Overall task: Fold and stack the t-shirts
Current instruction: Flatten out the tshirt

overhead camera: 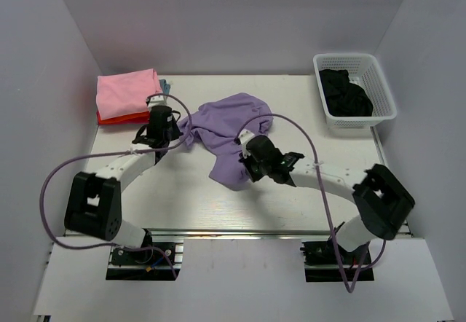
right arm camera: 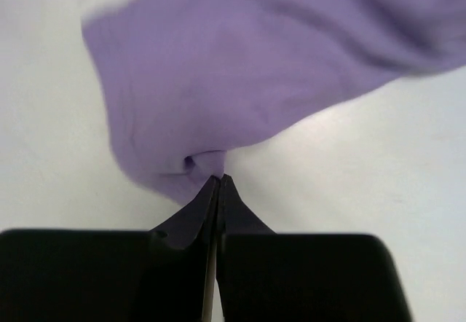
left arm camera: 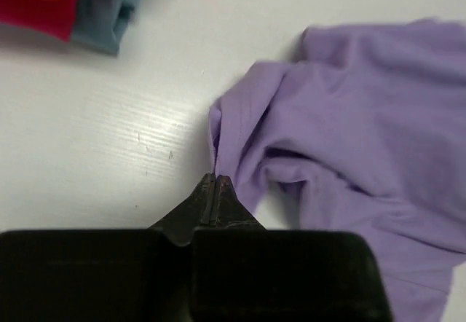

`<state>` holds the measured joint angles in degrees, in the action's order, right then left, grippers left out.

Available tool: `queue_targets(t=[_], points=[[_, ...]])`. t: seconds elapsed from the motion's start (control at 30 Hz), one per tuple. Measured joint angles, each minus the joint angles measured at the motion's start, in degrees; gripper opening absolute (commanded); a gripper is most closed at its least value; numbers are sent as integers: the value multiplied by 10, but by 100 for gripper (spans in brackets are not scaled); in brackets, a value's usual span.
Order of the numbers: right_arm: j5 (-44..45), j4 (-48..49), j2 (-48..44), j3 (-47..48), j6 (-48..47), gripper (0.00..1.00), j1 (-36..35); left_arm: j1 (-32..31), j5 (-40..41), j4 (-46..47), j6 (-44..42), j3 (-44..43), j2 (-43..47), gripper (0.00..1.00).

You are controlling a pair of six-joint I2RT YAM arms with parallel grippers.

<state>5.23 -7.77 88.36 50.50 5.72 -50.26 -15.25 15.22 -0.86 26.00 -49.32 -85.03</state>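
A crumpled lavender-purple t-shirt (overhead camera: 229,129) lies mid-table. My left gripper (overhead camera: 173,134) is shut on its left edge; in the left wrist view the jaws (left arm camera: 215,178) pinch a thin fold of the shirt (left arm camera: 349,118). My right gripper (overhead camera: 246,163) is shut on the shirt's near lower part; in the right wrist view the jaws (right arm camera: 219,179) pinch a bunch of the purple cloth (right arm camera: 240,67), which hangs lifted off the table. A stack of folded shirts, pink on top (overhead camera: 125,94) over red and grey-blue, lies at the far left; its red and grey-blue edges show in the left wrist view (left arm camera: 73,9).
A white lattice basket (overhead camera: 378,89) holding dark cloth (overhead camera: 345,93) stands at the far right. White walls close the table on the left, back and right.
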Motion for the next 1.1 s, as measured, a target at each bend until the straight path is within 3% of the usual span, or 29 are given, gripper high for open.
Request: queue_targets(t=[0.33,0.6,0.8,1.1], points=[[228,120,-163,1,-5,0,44,-1,24,15,-12,-3,173,0],[360,218,-205,48,-125,0,84,-3,118,5,-36,-88,197,0],[398,305,-261,78,-245,0,114,-3,224,-22,-55,-176,198,0],[393,345,-247,265,-401,0,130,-3,271,-23,-127,-308,193,0]])
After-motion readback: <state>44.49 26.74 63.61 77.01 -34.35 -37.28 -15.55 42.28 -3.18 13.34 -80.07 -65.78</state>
